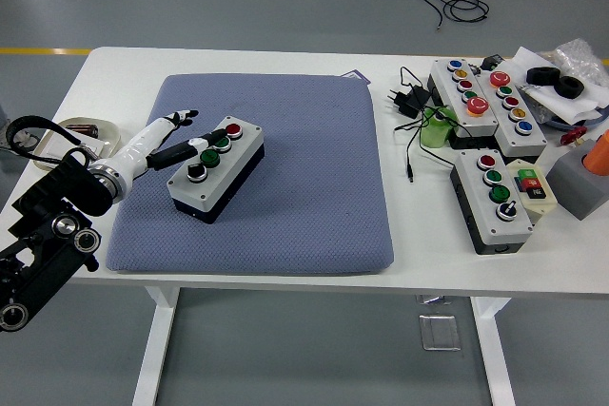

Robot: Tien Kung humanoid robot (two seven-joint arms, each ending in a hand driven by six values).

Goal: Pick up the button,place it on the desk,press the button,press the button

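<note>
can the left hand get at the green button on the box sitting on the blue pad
Probably yes: the left hand already lies over the box beside the green button, and nothing stands between them.

No lettering is legible from here; any print on the button boxes (217, 168) is too small.

We see a white worktop (285, 62) under a dimpled blue-grey pad (285, 168); on it, a grey button box (217, 168) with red, green and black buttons; the robot hand (169, 138) is white-sleeved.
</note>
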